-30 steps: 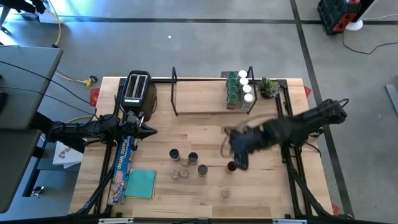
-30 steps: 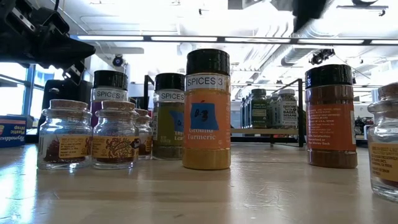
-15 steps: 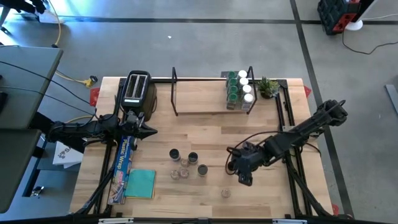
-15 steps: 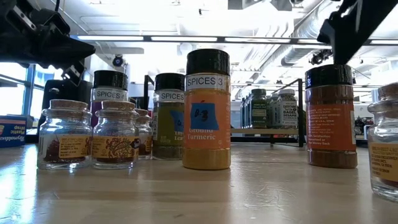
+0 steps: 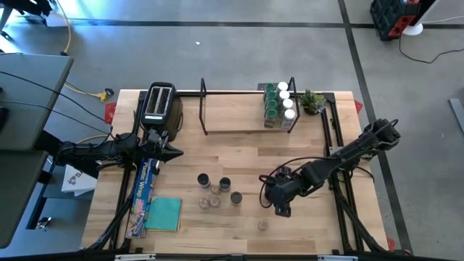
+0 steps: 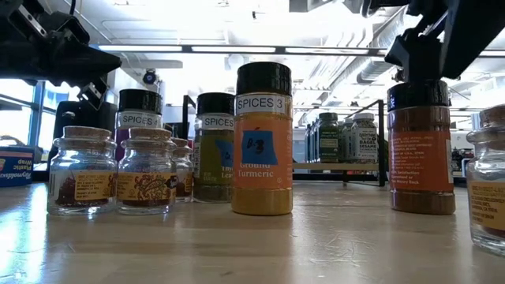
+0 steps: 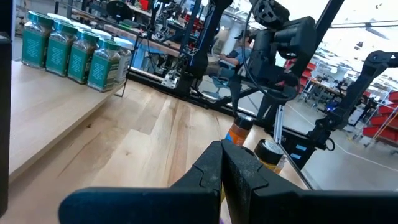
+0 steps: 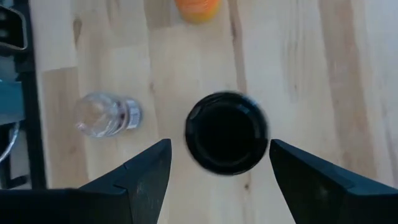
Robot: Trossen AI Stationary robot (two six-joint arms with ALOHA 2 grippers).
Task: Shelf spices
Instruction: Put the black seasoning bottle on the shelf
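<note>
Wooden desk (image 5: 239,156), light planks, grey concrete floor around it; low view looks across into a bright workshop with ceiling strip lights.

Nearest the desk's front edge: one small clear jar (image 5: 263,225), standing alone. Just behind it, right hand (image 5: 279,205) hangs over a dark-lidded jar (image 8: 226,132). Wrist view shows the fingers (image 8: 134,177) spread wide, one to each side of the lid, not touching it. Nothing grasped. In the low view this jar (image 6: 421,150) has reddish-brown contents and an orange label, with the hand's dark body directly above its lid.

Left of that, mid-desk: cluster of loose jars (image 5: 216,190), dark lids and clear glass. Low view: two cork-topped glass jars (image 6: 82,172) in front, a yellow turmeric jar (image 6: 262,142) marked "SPICES 3", two more dark-lidded ones behind.

Front-left corner: teal cloth (image 5: 164,214) beside a long blue box (image 5: 142,196).

Left hand (image 5: 172,153) parked at the desk's left side, near the toaster (image 5: 158,105), fingers (image 7: 239,171) clenched together, empty.

Back edge: shelf (image 5: 246,119), wooden board with black wire ends. Spices (image 5: 279,105) already on it stand in two rows at its right end, green lids and white lids. Rest of the board bare. Small potted plant (image 5: 313,100) just right of the shelf.
</note>
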